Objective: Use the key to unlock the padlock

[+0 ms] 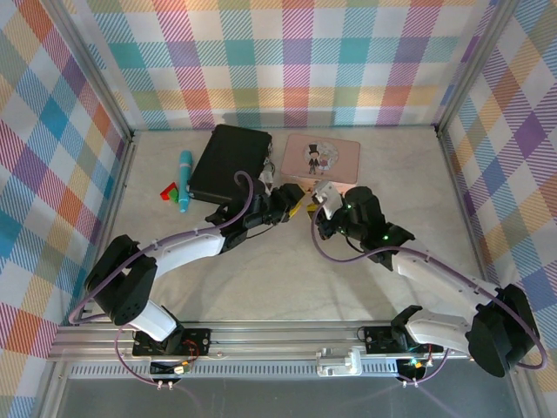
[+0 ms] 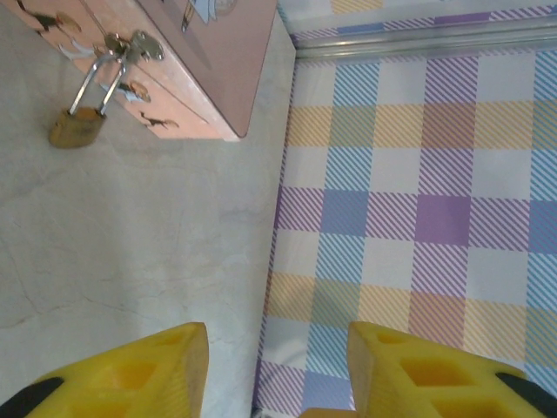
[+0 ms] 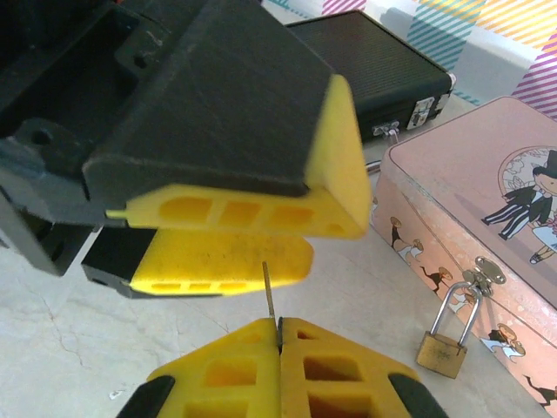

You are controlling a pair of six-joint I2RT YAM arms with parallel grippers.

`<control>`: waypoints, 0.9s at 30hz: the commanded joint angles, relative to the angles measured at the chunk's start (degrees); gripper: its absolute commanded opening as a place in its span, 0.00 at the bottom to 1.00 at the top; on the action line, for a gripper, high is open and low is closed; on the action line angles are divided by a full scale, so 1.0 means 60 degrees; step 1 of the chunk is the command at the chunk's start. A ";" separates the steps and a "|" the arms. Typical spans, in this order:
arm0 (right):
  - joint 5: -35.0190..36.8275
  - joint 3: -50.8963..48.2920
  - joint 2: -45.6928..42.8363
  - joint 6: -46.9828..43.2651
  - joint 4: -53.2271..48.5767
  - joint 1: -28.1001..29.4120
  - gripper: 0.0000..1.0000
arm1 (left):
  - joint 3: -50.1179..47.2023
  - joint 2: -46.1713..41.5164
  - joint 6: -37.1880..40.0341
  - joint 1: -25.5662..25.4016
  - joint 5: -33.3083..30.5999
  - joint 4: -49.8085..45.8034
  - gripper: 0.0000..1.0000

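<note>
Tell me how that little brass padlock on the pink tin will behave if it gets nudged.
It would probably swing or pivot, not slide: the padlock hangs by its thin shackle from the hasp of the pink tin. Being metal, it is likely heavy for its size. Its small smooth body may twist when gripped.

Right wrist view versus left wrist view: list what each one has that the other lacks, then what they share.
Right wrist extra: the right gripper, jaws shut on a thin metal blade, apparently the key, and the black case behind.
Left wrist extra: the metal rail at the foot of the plaid wall.
Shared: the padlock hooked through the clasp of the pink tin, the marble table, some plaid wall, and the left gripper, jaws apart and empty.
</note>
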 commanded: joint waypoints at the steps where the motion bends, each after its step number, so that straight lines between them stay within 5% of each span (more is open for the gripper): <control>1: 0.0421 0.0308 0.0133 -0.0569 0.0436 0.0144 0.00 | 0.0330 0.0204 -0.0612 -0.0092 0.0244 0.0118 0.42; 12: 0.1138 0.0010 0.0087 -0.0894 0.0637 0.0319 0.00 | 0.0257 0.0208 -0.0664 -0.0184 -0.0018 -0.0168 0.34; 27: 0.0719 -0.0005 -0.0075 -0.0848 0.0459 0.0423 0.00 | 0.0325 0.0219 -0.0161 -0.0177 -0.0341 -0.0798 0.00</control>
